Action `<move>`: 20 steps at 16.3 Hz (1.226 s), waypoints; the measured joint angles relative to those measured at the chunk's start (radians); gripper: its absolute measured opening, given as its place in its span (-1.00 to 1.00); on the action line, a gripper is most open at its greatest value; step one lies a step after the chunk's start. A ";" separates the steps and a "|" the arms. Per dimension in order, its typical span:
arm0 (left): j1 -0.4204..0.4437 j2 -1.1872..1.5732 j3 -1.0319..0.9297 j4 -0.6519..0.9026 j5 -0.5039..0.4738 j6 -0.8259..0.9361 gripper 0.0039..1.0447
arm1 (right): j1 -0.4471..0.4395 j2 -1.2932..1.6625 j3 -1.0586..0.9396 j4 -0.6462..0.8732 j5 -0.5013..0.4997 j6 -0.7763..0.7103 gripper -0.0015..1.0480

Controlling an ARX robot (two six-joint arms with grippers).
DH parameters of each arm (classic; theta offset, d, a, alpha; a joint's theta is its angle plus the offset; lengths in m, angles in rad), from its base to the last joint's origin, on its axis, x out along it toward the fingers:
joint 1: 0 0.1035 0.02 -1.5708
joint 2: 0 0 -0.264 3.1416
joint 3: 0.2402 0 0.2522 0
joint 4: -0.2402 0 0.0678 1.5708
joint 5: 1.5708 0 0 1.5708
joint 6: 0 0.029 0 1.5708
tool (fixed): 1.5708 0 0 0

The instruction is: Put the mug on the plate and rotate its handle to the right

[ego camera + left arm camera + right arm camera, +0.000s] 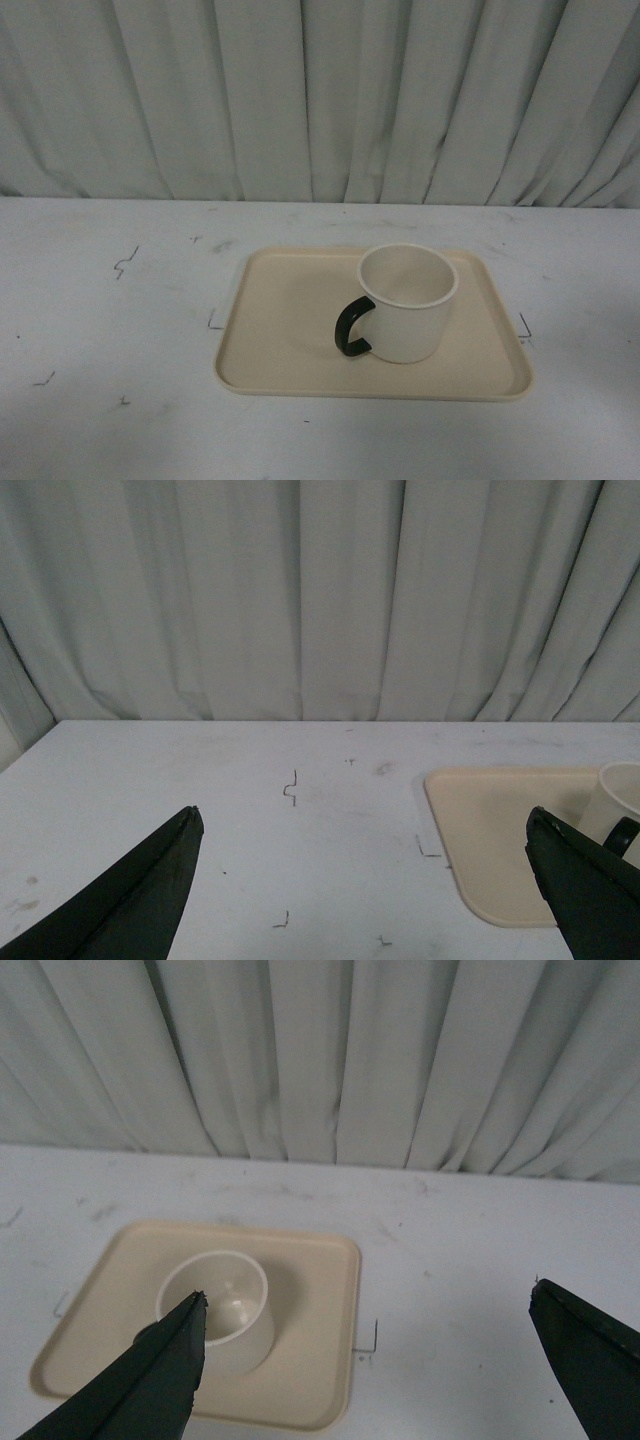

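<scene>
Left fingers (130,900), right fingers (140,1380) spread apart, empty; empty mug (405,305) upright on plate (290,345), handle (350,328) left.

No readable text, labels, brands or numbers on any surface in any view.

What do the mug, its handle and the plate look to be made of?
Mug: likely glazed ceramic or enamel, smooth cream walls with a thin rim. Handle: glossy black, same glazed look. Plate: probably matte beige plastic, moulded rounded corners and low rim.
</scene>
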 joint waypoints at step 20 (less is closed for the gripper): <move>0.000 0.000 0.000 0.000 0.000 0.000 0.88 | 0.146 1.230 0.998 -0.740 -0.090 0.679 0.87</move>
